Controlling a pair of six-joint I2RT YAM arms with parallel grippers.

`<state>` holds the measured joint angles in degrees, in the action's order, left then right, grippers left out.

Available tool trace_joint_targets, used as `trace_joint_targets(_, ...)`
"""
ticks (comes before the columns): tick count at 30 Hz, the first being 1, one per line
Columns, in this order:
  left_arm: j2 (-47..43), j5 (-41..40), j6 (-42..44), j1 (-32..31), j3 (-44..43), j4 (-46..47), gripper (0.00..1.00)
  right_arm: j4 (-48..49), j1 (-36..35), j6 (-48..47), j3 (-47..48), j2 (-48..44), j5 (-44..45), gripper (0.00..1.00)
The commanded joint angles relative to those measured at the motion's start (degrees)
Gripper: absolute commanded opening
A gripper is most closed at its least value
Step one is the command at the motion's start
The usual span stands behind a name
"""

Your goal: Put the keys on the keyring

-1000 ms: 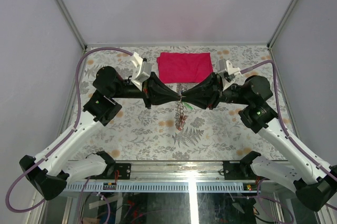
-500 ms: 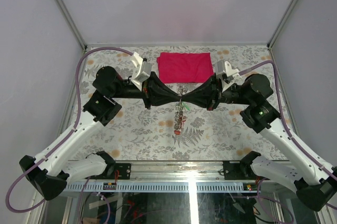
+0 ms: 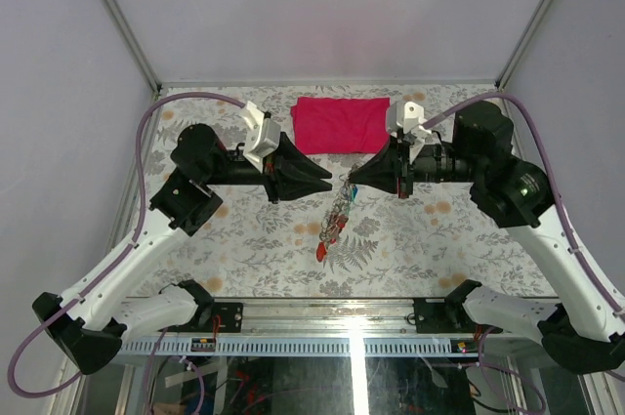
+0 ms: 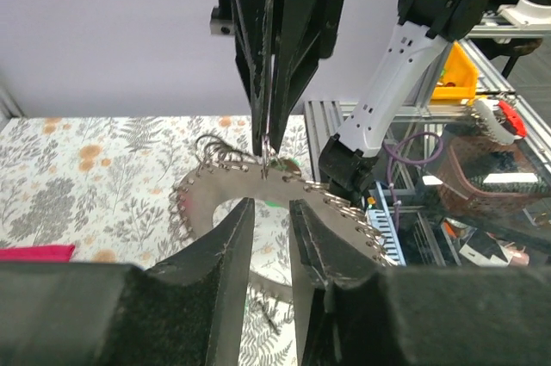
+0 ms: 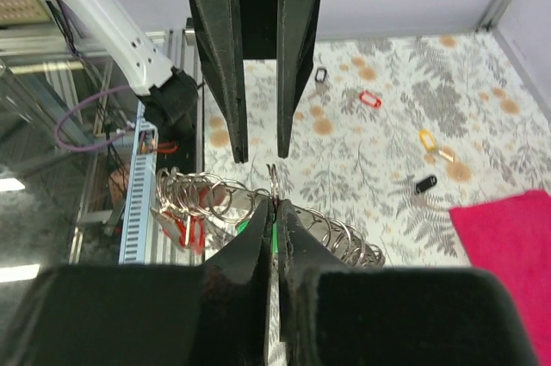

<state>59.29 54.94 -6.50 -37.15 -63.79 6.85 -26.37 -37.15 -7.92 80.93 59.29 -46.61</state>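
While clamped shut, right gripper (image 3: pixel 350 180): dangles keyring (image 4: pixel 203 194), centre frame.
Left gripper (image 3: pixel 329 182): slightly parted, empty.
Keyring: needs steady, firm pinch.

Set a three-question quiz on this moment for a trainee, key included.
1. True or false: the left claw is clamped on the keyring.
2. Pick one. The cloth on the far side of the table is: A red; B blue; C green.
3. Fill in: the right claw is shut on the ____.

Key: 1 false, its jaws stand apart, clear of the ring; 2 A; 3 keyring.
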Motion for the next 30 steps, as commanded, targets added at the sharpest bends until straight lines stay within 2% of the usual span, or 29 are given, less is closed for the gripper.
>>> trace_joint_targets(1, -0.4, -3.2, 3.4, -0.2, -1.7, -3.1, 0.25, -17.7, -0.5, -9.3, 10.6, 3.5, 4.2, 0.0)
trace_joint_targets(8, 1.3, -2.8, 2.8, -0.3, -2.4, -1.9, 0.26, -32.4, -1.2, -13.0, 20.1, 8.8, 8.7, 0.0)
trace_joint_targets(16, 3.6, -0.8, 1.6, -0.5, -2.0, -0.2, 0.28, -42.1, -5.3, -12.0, 28.5, 15.8, 18.1, 0.0)
trace_joint_targets(23, 5.6, 0.3, 2.5, -2.0, -2.4, -0.5, 0.28, -44.3, -9.3, -11.7, 33.2, 19.1, 24.5, 0.0)
trace_joint_targets(30, 7.6, -0.4, 5.8, -4.0, -3.9, -4.7, 0.29, -44.0, -10.2, -11.8, 34.3, 20.0, 25.0, 0.0)
